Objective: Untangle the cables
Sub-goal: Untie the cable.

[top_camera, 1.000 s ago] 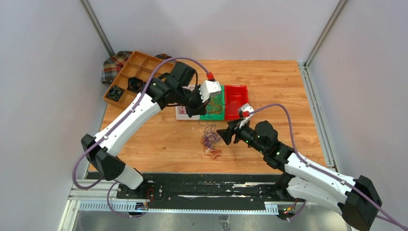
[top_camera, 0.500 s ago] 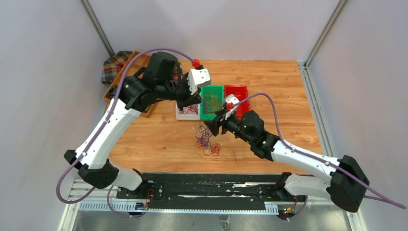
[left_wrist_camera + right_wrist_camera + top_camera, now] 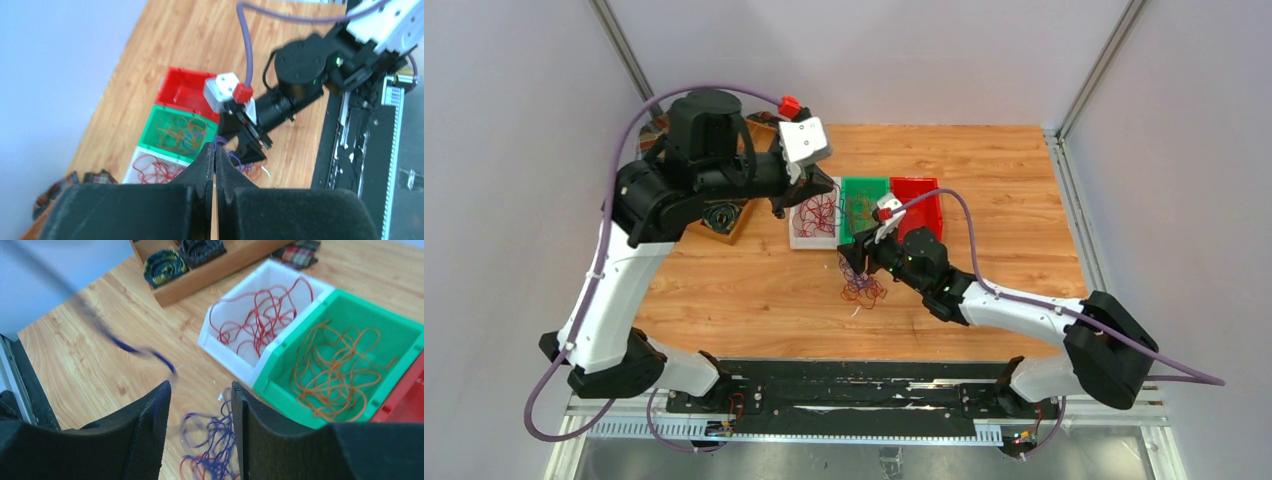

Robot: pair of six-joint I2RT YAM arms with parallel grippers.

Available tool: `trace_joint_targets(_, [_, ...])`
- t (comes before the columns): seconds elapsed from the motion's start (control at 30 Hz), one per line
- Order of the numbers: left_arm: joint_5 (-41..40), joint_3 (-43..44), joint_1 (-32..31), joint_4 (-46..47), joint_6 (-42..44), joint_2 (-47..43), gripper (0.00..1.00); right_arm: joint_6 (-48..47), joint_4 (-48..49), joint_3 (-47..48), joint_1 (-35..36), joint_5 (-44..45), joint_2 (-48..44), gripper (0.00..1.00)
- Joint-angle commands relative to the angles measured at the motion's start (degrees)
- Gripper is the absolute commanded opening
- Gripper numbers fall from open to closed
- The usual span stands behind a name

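Right wrist view: the right gripper (image 3: 201, 388), jaws parted, hovers over the tangled purple and red cables (image 3: 207, 450) at lower centre. A white bin (image 3: 225, 357) and a green bin (image 3: 310, 412) sit upper right. The left gripper (image 3: 215, 150) is pinched closed.

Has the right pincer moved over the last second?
Yes. The right pincer has shifted left in front of the green bin, from its right corner to its left, over the cables.
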Motion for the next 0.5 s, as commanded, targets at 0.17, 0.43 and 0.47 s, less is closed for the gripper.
trace_joint_targets(0.17, [-4.97,17.39,-0.37,1.20,-3.58,2.07,0.00,9.82,12.75,-11.46,0.77,0.68,3.52,0.48])
trace_joint_targets(0.43, [-12.46,28.95,-0.37,6.31,-3.73,4.46,0.00,12.78,15.67,-18.64,2.18,1.93,4.80,0.48])
trace_joint_targets(0.47, [-12.96,26.68,-0.37,8.08,-3.28,3.50,0.00,12.89,15.68,-19.21,2.29,2.11,4.24,0.48])
